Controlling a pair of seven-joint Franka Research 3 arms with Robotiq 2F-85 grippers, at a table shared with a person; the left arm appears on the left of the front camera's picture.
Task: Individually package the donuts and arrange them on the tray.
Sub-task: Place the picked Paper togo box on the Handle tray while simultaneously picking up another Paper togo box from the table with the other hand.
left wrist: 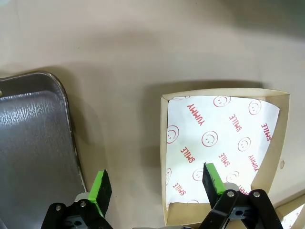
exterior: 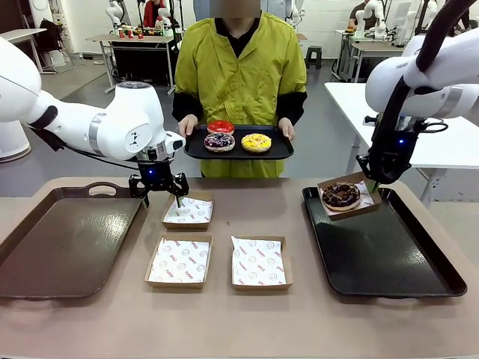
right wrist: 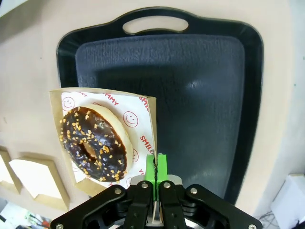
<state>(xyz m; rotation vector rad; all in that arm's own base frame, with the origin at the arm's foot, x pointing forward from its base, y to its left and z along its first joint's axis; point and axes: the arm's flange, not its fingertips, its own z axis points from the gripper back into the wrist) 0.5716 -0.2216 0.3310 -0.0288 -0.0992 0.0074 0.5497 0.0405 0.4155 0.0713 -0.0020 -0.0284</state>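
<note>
The right pincer (right wrist: 156, 167), black with green pads, pinches a tan card box (right wrist: 102, 93) lined in white paper printed with red words and smiley faces. Its donut (right wrist: 93, 143) is chocolate brown with orange-tan sprinkles. Beneath lies a black tray (right wrist: 209, 95). Under the left pincer (left wrist: 157, 179), a second box (left wrist: 224, 92) has the same print, on a beige bench (left wrist: 119, 47).

Tan table (exterior: 239, 329) up front, a white table (exterior: 346, 105) off to the right — and a person (exterior: 239, 75) in a yellow-green smock opposite.
</note>
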